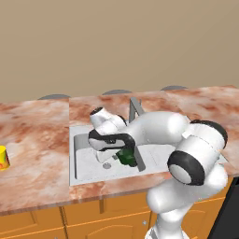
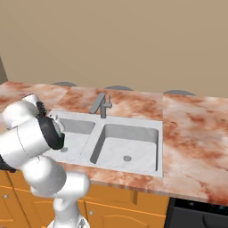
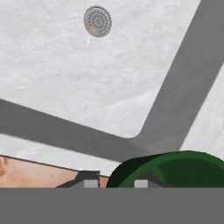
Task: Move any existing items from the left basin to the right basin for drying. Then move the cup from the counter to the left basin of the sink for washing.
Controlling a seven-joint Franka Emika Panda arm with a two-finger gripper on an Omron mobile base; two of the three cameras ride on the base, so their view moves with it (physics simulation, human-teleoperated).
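The dark green utensil hangs high above the left basin, near its right wall. My gripper is shut on it. In the hand view the green head bulges up beside my gripper, with the basin's round drain farther off. The yellow cup stands on the counter at the far left edge. The right basin lies beside the left basin, and my arm covers most of it in the left base view.
The grey faucet rises at the sink's middle back, just behind my wrist; it also shows from the other side. A divider wall separates the two basins. Orange cabinets run below the counter's front edge.
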